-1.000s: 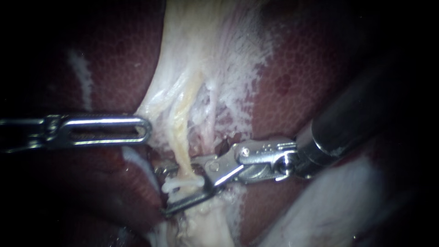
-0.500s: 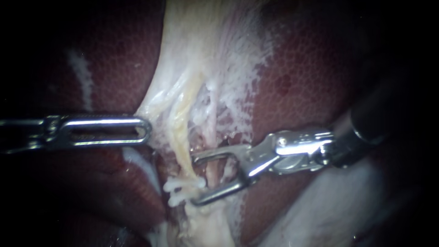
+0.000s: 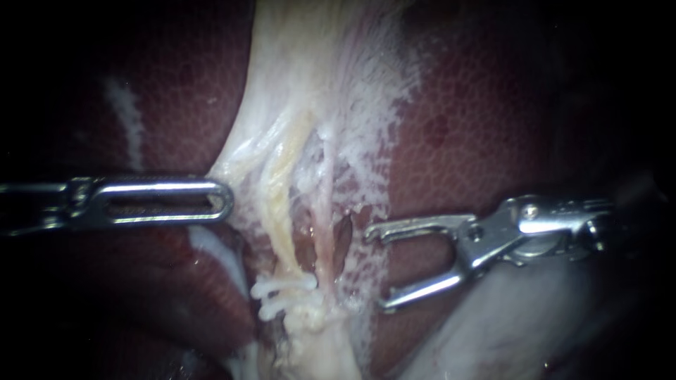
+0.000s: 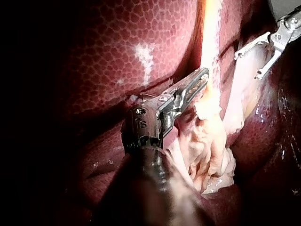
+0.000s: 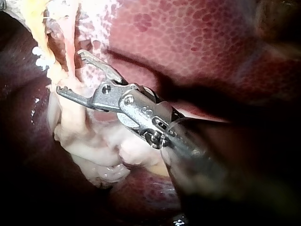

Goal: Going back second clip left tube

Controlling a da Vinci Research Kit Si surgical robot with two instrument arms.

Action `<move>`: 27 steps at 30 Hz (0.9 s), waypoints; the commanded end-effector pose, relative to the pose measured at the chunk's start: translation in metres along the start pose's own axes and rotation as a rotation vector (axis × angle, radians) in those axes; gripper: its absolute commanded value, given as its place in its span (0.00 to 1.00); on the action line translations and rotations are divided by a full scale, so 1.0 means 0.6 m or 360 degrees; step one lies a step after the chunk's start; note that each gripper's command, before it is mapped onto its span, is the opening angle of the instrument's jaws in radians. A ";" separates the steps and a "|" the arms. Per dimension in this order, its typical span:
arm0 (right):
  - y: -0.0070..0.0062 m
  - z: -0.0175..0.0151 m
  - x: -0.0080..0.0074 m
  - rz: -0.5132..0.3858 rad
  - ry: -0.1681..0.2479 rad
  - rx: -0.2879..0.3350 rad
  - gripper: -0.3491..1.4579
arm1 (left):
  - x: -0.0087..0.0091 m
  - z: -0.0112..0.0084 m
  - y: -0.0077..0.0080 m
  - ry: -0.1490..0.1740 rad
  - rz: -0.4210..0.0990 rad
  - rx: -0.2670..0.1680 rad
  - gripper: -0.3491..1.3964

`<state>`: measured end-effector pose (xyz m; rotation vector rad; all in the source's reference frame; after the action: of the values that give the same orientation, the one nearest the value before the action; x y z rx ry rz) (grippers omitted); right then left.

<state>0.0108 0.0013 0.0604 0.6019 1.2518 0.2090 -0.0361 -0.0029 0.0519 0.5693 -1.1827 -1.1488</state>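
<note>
Two tubes run down the pale tissue: a yellowish left tube (image 3: pixel 282 232) and a pinkish right tube (image 3: pixel 324 239). White clips (image 3: pixel 285 292) sit across the left tube low down, also seen as white clips (image 5: pixel 40 56) ahead of my right instrument. My right instrument (image 3: pixel 375 271) is open and empty, standing to the right of both tubes and apart from them. It shows open in its own view (image 5: pixel 70 70) and beyond my left instrument (image 4: pixel 248 66). My left instrument (image 3: pixel 222 200) is shut on the edge of the pale tissue (image 4: pixel 203 75).
Dark red mottled liver (image 3: pixel 479 119) lies on both sides of the pale tissue. A fold of pale whitish tissue (image 3: pixel 493 331) lies under the right instrument's shaft. Bunched pale tissue (image 5: pixel 99 150) lies beneath the right jaws.
My right instrument has drawn back to the right, off the left tube, with its jaws opening wider. The white clips stay on the tube. My left instrument has not moved.
</note>
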 end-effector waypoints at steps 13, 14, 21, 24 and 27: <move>-0.0002 -0.0019 0.0020 -0.0015 0.0028 -0.0013 0.52 | 0.0003 0.0006 0.0004 -0.0001 0.0001 0.0000 0.00; -0.0002 -0.0020 0.0020 -0.0015 0.0028 -0.0013 0.52 | 0.0004 0.0007 0.0005 -0.0001 0.0002 -0.0001 0.00; -0.0002 -0.0021 0.0020 -0.0015 0.0028 -0.0012 0.52 | 0.0021 0.0023 0.0019 0.0001 0.0012 0.0006 0.00; -0.0003 -0.0022 0.0019 -0.0015 0.0028 -0.0012 0.52 | 0.0036 0.0037 0.0028 0.0014 0.0002 0.0012 0.00; -0.0003 -0.0024 0.0019 -0.0015 0.0028 -0.0011 0.52 | 0.0049 0.0052 0.0035 0.0029 0.0001 0.0011 0.00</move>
<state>0.0098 0.0021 0.0591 0.5892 1.2701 0.2109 -0.0385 -0.0043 0.0562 0.5852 -1.1687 -1.1390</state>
